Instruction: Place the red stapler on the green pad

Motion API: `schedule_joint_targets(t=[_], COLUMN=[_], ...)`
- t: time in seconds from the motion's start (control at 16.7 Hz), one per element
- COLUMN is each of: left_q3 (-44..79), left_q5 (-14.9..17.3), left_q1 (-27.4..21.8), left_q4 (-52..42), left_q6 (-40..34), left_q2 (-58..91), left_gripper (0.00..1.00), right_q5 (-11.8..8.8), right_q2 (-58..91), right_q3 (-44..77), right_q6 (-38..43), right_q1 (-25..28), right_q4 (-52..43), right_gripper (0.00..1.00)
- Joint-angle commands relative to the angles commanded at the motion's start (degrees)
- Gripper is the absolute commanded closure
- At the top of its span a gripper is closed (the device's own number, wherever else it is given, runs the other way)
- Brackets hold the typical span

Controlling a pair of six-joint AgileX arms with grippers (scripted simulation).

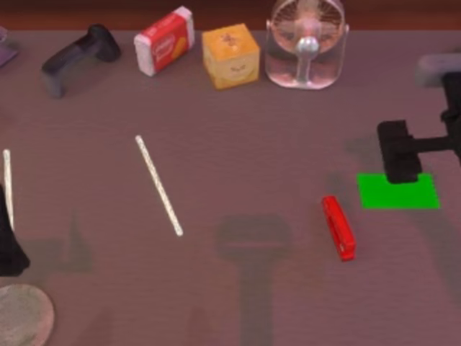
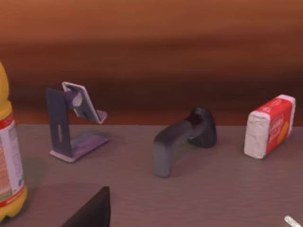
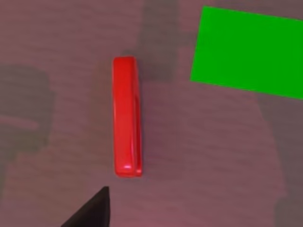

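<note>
The red stapler (image 1: 338, 228) (image 3: 126, 117) lies flat on the table, just left of the green pad (image 1: 398, 192) (image 3: 248, 52) and a little nearer the front edge, not touching it. My right gripper (image 1: 401, 167) hovers over the pad's back left part, open and holding nothing. In the right wrist view only one dark fingertip (image 3: 96, 208) shows, short of the stapler's near end. At the table's left edge my left gripper (image 1: 10, 254) is parked and open, with one fingertip (image 2: 94, 210) in its own view.
Along the back edge stand a dark scanner (image 1: 79, 52), a red-and-white box (image 1: 164, 40), a yellow cube (image 1: 230, 55) and a clear fan (image 1: 306, 43). A white stick (image 1: 158, 185) lies left of centre. A phone stand (image 2: 73, 120) and a yellow bottle (image 2: 9, 156) are at far left.
</note>
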Motion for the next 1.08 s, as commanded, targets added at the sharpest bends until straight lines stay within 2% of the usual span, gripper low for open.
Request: schedule_joint_targets(t=[0.3, 0.54, 1.08], left_q3=[0.00, 0.00, 0.00], left_q5=[0.00, 0.00, 0.00], left_q1=[0.00, 0.00, 0.00], left_q4=[0.00, 0.00, 0.00], left_q6=[0.00, 0.00, 0.00], left_q2=[0.00, 0.00, 0.00], left_gripper=[0.00, 0.00, 0.00], right_q5=[-0.10, -0.16, -0.17], right_q2=[21.44, 31.13, 33.07], right_q3=[18.07, 26.61, 26.09], right_q6=[3.43, 5.00, 5.14], right_q1=[5.60, 8.13, 8.37], right_q4=[-13.10, -18.65, -17.14], right_gripper=[0.00, 0.00, 0.00])
